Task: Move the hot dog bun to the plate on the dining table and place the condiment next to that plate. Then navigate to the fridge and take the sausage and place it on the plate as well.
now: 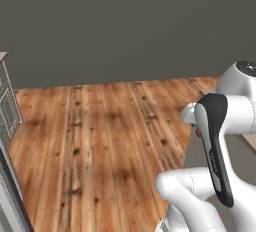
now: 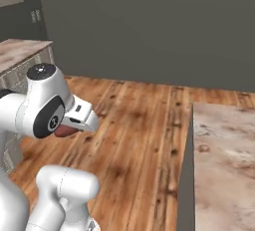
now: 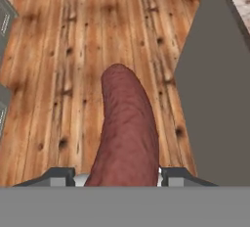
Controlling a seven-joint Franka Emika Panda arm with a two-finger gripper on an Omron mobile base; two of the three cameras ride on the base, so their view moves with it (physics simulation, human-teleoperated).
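Observation:
In the hand view the sausage (image 3: 126,128), dark red and slightly curved, juts forward from between my two fingertips (image 3: 58,176). My gripper (image 3: 117,178) is shut on it, above the wooden floor. The right base view has the hand (image 2: 77,118) held up near the arm's shoulder, a red end of the sausage (image 2: 64,131) peeking out below it. The dining table (image 2: 224,150) with its pink-brown marbled top lies to the right, and its grey side (image 3: 215,99) fills the right of the hand view. The bun, plate and condiment are out of view.
Plank floor (image 1: 100,141) stretches ahead to a dark grey wall (image 1: 125,21). A marbled counter over cream cabinets (image 2: 17,53) stands at the left, with a cabinet front (image 1: 7,106) at the left edge. Grey panels (image 3: 5,20) border the hand view's left side.

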